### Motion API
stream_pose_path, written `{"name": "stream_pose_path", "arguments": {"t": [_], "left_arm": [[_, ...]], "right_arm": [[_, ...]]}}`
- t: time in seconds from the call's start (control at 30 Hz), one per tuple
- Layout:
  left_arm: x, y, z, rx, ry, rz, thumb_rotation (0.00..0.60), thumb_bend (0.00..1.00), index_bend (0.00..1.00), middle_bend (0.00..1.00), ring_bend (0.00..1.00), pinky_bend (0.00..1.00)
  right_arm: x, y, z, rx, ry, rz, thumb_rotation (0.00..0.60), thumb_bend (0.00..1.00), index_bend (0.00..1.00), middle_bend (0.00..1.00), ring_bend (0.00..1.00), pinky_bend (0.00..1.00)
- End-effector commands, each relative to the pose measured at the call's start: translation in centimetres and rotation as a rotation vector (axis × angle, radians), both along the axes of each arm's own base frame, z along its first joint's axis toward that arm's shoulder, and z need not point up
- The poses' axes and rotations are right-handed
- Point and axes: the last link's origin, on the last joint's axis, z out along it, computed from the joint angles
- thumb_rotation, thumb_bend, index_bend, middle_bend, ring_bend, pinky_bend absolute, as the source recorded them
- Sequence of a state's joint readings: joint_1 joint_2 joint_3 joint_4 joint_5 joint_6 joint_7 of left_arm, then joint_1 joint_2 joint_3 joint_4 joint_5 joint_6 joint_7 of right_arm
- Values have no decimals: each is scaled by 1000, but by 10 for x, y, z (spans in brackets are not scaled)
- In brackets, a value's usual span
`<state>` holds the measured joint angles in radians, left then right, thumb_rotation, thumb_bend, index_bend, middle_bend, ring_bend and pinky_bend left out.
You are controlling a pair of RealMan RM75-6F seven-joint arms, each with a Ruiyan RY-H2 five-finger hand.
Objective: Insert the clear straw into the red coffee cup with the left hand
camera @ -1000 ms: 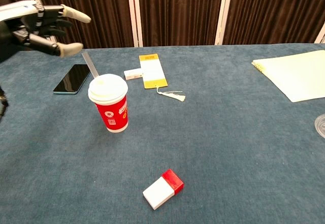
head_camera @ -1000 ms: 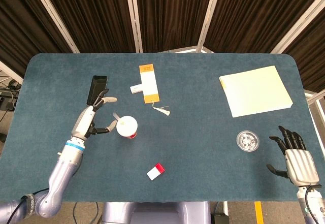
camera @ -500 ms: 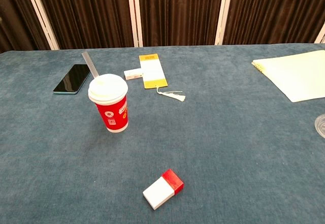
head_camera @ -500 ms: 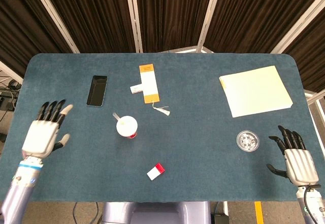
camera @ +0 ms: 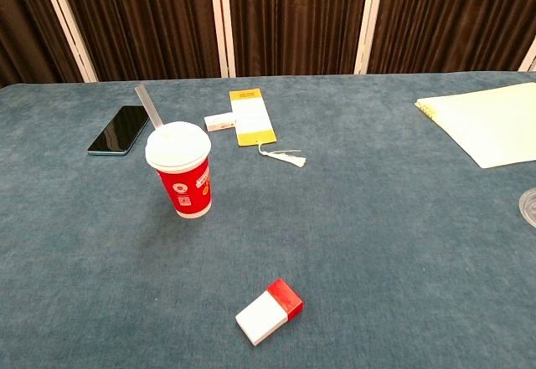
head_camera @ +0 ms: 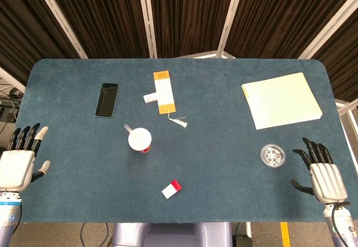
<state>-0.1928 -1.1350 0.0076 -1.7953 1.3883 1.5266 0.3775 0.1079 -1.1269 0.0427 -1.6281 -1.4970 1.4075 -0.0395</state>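
— Item one, the task's things: how are they recorded?
— The red coffee cup [camera: 183, 181] is logged upright on the blue table [head_camera: 224, 163], left of centre, white lid on. The clear straw [camera: 151, 106] is seen rising at a slant from the lid, leaning toward the far left (its lower end is lost against the lid).

— And the hands?
— The left hand [head_camera: 19, 164] is entered at the table's near left edge, fingers spread, nothing held, well apart from the cup. The right hand [head_camera: 323, 175] is listed at the near right edge, fingers likewise apart and empty. Neither is caught by the chest view.

— Remaining stock?
— A black phone [head_camera: 107, 99] is noted beyond the cup; a yellow card [head_camera: 163, 92] with a small white box [head_camera: 150, 97] touching its left side; a white tassel [camera: 286, 156] just past the card's near end. A red-and-white box [camera: 269, 310] is filed near the front edge, a pale yellow notepad [head_camera: 281, 99] at far right, and a clear round dish [head_camera: 273, 155] just beside the right hand.
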Motion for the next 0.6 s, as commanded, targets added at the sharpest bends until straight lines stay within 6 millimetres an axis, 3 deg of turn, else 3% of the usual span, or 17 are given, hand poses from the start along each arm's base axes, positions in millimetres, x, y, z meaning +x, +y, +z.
{"name": "stream_pose_path", "arguments": {"t": [0.03,0.27,0.6], "left_arm": [[-8,-2,2,14,-13,13,600,323,58,0,0,0],[-23,-4,6,24,-33,68,600,325,64,0,0,0],[-26,-6,8,22,-47,68,600,324,64,0,0,0]], "right_arm": [[0,0,0,2,-2,1,600,143,205,0,0,0],[0,0,0,6,-4,5,600,143,205,0,0,0],[1,-1,-2,12,-5,12,600,143,205,0,0,0]]}}
